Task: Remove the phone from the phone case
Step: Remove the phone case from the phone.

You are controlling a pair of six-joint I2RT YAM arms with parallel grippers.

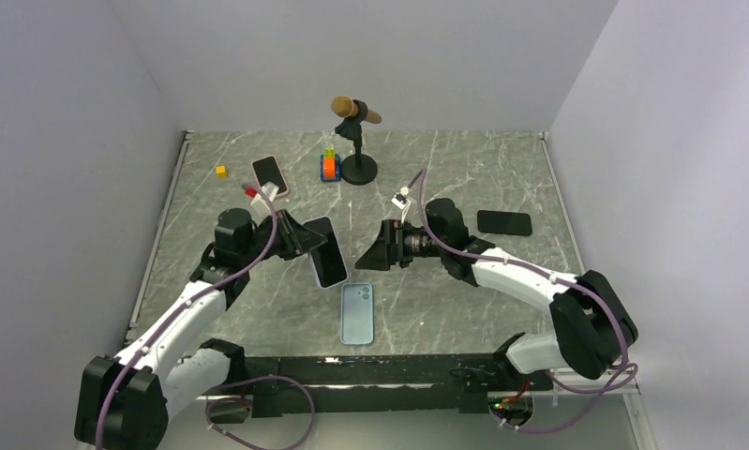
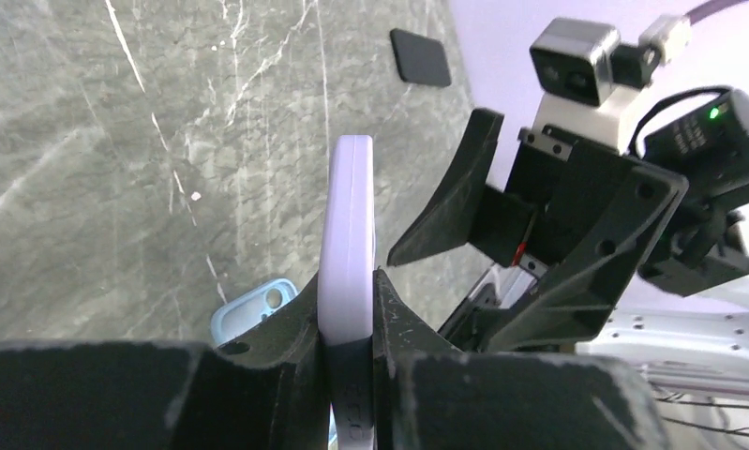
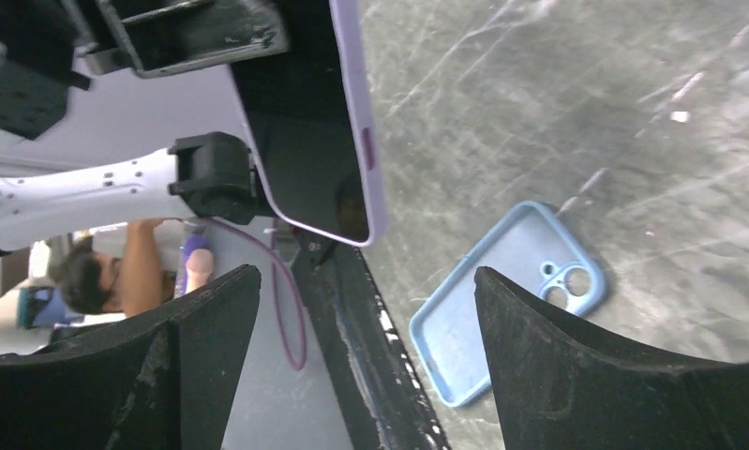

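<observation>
Phone (image 1: 328, 253) is pinched edge-on in my left gripper (image 1: 303, 238), that arm reaching forward and bent inward, holding it above the table (image 1: 501, 169). Just right of it, nearer me, the blue phone case (image 1: 357, 313) lies flat and hollow (camera cutout showing). My right gripper (image 1: 368, 255) faces the phone with fingers spread, its arm folded inward.

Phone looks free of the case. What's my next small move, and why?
Probably keep the phone held up and bring the right pincer in to close on it. The case lies empty, the phone is clamped in the air, and the right pincer is open, holding nothing.
</observation>
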